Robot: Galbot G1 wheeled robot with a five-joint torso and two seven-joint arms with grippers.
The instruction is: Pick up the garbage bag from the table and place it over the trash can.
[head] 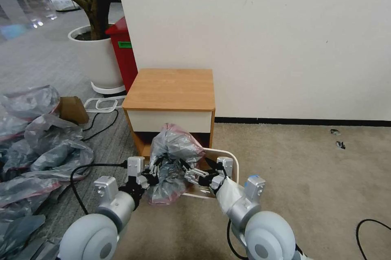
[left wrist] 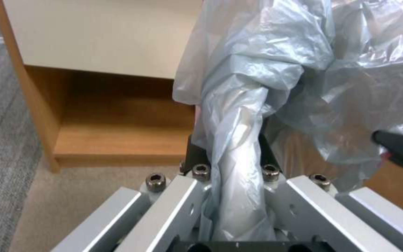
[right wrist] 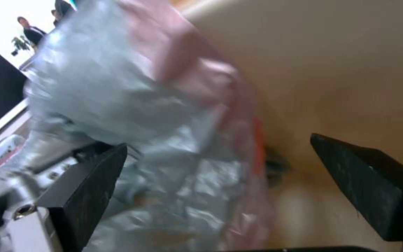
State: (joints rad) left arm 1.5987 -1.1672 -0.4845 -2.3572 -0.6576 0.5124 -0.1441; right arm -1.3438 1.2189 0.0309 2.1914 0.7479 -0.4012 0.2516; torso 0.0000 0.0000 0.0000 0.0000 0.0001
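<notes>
The garbage bag (head: 175, 158) is off the table (head: 171, 89) and hangs bunched in the air in front of the drawer, just above the near rim of the trash can (head: 228, 158), which stands on the floor against the table's open shelf. The left gripper (head: 152, 174) is clamped on a twisted rope of the plastic — in the left wrist view that rope runs straight down between the fingers (left wrist: 197, 154) — so the grip seems meant to carry the bag's weight at about 8 o'clock of the bundle. The right gripper (head: 191, 174) sits at about 4 o'clock of it with its pads (right wrist: 85, 189) spread wide apart; the bag's pinkish edge lies between them but they are not closed on it. My reading: it is lined up to take hold of the rim so the two arms can pull the mouth open over the can.

The tabletop is bare wood. The floor is beige carpet under the can, grey carpet at 9 o'clock — there a heap of grey bags (head: 36, 146) lies. At 11 o'clock stand a red bin (head: 124, 54) and a white plant pot (head: 95, 58); a cream wall (head: 285, 40) backs the table.
</notes>
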